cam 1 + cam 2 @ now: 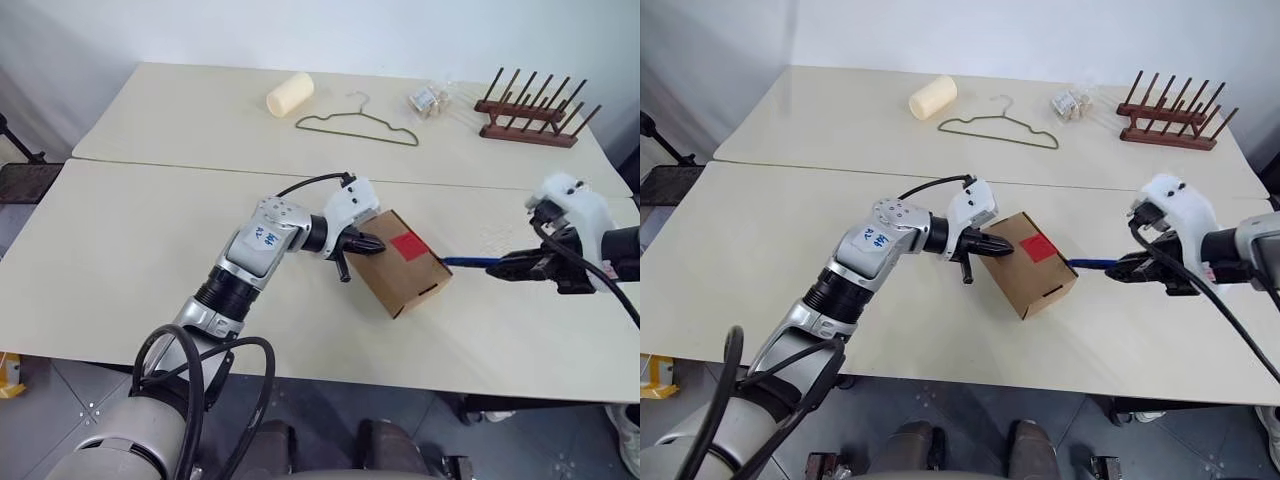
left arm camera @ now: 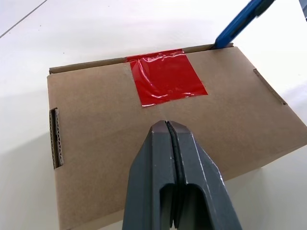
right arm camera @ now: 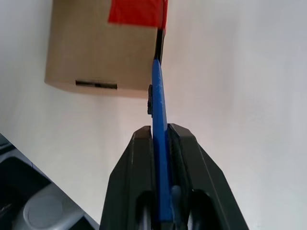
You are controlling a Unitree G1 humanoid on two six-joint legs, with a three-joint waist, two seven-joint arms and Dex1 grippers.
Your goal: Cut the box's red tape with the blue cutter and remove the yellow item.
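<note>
**Now bracing the carton while the blade leaves the tape seam**

We see a small brown rectangular cardboard box lying near the middle of a pale cream table, with a bright red square of tape straddling its top seam. Our left gripper, its two black fingers pressed together and holding nothing, rests its tip against the box's top face just short of the red tape. We judge this is meant to pin the carton so it cannot slide under the blade.

Our right gripper pinches the slim blue pen-shaped cutter by its rear end. The cutter reaches across to the box's far edge, its dark tip at the seam right beside the tape. The tape looks slit along the seam, but the flaps are shut, so the yellow item is presumably inside.

Well apart at the table's back lie a pale cream cylinder roll, a wire hanger and a dark wooden peg rack.
</note>
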